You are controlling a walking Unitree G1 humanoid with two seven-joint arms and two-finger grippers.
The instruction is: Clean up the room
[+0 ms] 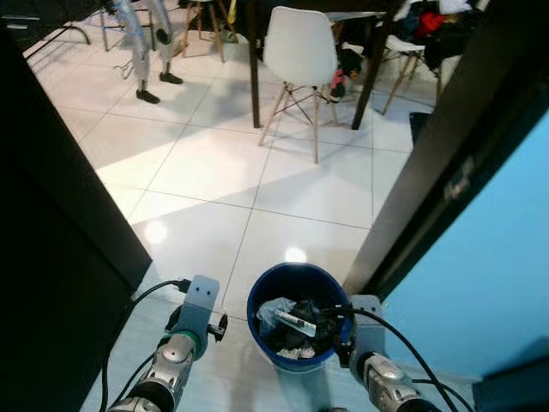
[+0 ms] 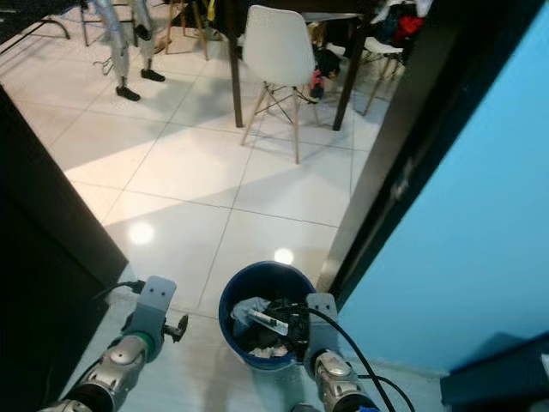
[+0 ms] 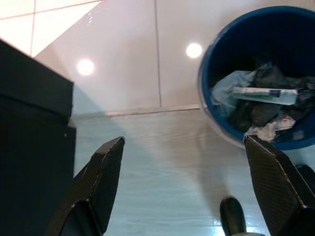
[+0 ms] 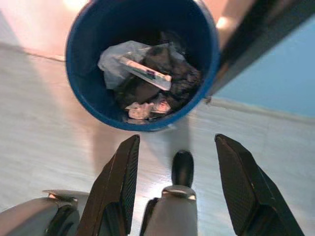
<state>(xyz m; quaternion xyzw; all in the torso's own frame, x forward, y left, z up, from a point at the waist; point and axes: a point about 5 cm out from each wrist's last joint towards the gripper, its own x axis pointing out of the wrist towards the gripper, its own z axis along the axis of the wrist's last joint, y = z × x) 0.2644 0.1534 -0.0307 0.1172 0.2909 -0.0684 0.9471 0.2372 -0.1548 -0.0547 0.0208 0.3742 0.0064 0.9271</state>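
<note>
Blue bin [image 1: 296,287] stands upright, mouth up, beside the door frame [image 1: 429,184]; both grippers [image 3: 184,196] [image 4: 177,189] spread, empty; open tiles [image 1: 214,163] beyond.

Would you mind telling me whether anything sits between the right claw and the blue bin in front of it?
Nothing visible does. The right claw is open, with only bare floor between it and the blue bin, which holds trash.

White chair [image 1: 299,47] on splayed wooden legs, beside dark table leg [image 1: 255,73]. Glossy white tile floor [image 1: 214,172]. Black cabinet [image 1: 51,232] at left. Blue wall [image 1: 489,275] and dark door frame [image 1: 446,172] at right.
</note>
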